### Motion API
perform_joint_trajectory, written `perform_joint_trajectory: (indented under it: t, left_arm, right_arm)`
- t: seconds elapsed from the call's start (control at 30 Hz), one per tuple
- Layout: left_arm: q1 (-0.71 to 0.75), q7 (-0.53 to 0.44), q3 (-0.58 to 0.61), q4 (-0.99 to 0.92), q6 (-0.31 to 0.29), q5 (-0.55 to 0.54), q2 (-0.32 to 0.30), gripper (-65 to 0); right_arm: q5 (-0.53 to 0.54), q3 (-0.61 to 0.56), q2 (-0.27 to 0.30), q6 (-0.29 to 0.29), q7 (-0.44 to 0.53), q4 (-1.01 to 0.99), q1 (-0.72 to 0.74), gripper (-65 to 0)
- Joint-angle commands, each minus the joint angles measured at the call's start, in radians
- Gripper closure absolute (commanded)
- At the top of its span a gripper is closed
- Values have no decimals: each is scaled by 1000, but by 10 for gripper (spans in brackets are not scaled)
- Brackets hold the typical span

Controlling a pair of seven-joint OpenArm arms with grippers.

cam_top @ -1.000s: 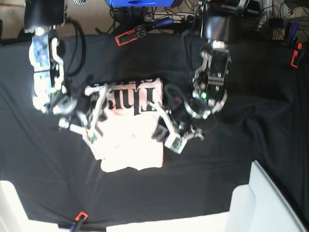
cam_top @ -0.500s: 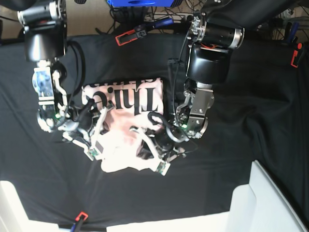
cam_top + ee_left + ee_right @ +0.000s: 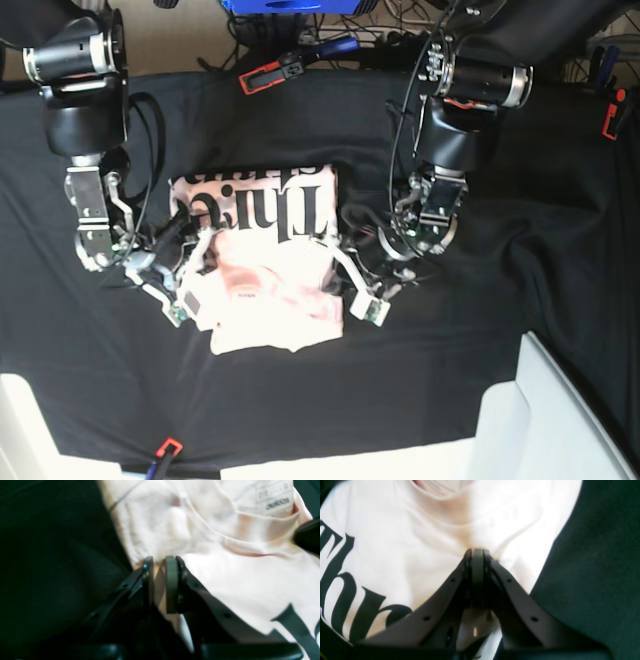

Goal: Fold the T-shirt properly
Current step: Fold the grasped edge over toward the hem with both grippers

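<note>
The pale pink T-shirt (image 3: 270, 265) lies partly folded on the black cloth, black lettering (image 3: 265, 205) along its far edge, its neck label (image 3: 245, 295) facing up. My left gripper (image 3: 350, 285) is at the shirt's right edge. In the left wrist view the left gripper (image 3: 158, 580) is shut on a fold of the T-shirt (image 3: 250, 585) beside the collar (image 3: 250, 530). My right gripper (image 3: 185, 290) is at the shirt's left edge. In the right wrist view the right gripper (image 3: 475, 560) is shut on the T-shirt (image 3: 407, 555), which puckers at its tips.
The black table cloth (image 3: 500, 330) is creased to the right of the shirt. Red-and-black clamps sit at the far edge (image 3: 272, 74), the right edge (image 3: 612, 112) and the near edge (image 3: 163, 452). A white bin (image 3: 560, 420) stands at the near right.
The left gripper has come down at the shirt's right edge. The shirt has spread wider and its neck label now shows. The right gripper shifted slightly.
</note>
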Motion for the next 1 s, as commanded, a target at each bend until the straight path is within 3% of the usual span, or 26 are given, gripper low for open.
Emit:
perform_joint_trajectory:
  t: [0.0,0.2,0.3,0.43,0.6,0.77,0.87,0.97]
  left_arm:
    - [-23,-26,-1,51,0,-14,1,-72]
    - [45,106,-3,369,2,-16,6,-72]
    - [46,128,4,407,2,-16,39,-72]
    - [-20,108,7,275,2,-16,92,-72]
    - [-118,-21,7,10,5,-8,138,-72]
    - [-196,-123,-1,-179,17,-10,116,-72]
    - [-204,-130,5,-188,77,-8,78,-72]
    - [-222,-144,7,-191,89,-8,46,-74]
  right_arm:
    - [7,2,-2,4,14,35,21,0]
    - [7,0,-2,4,-50,169,0,0]
    - [7,0,-2,4,-58,173,27,0]
    - [7,0,-2,4,-52,110,78,0]
    - [9,0,-6,4,34,-48,156,-1]
    - [10,0,-11,4,165,-267,221,-3]
    - [10,0,-11,4,200,-321,224,-3]
    - [10,0,-8,4,204,-333,224,-3]
